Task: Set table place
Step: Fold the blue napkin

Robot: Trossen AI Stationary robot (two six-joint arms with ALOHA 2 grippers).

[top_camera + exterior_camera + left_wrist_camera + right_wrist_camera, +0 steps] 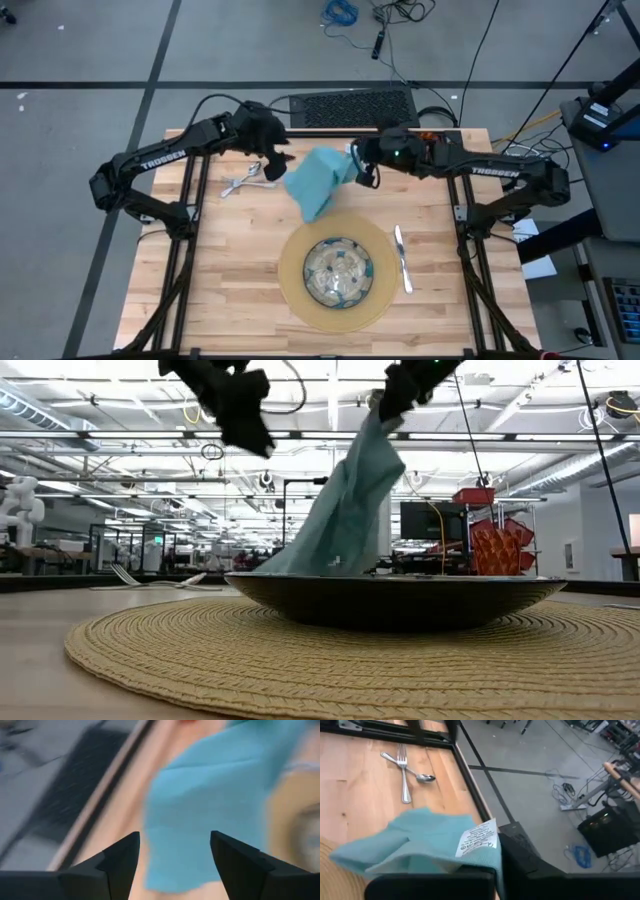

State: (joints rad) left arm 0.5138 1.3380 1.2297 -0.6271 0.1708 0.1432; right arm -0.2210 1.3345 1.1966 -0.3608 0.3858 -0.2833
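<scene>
The right pincer [358, 165] pinches one corner of the teal napkin [316, 183], held above the desk [230, 290] near its far edge. The napkin hangs from that corner, with its lower end reaching the desk beside the far rim of the round woven mat [292, 287]. The left pincer [272, 160] is spread and empty, just beside the napkin. A fork [403, 775] and spoon [417, 774] lie crossed near the far left corner. The glass bowl [338, 271] sits centred on the mat; a knife [402, 258] lies beside the mat's right rim.
</scene>
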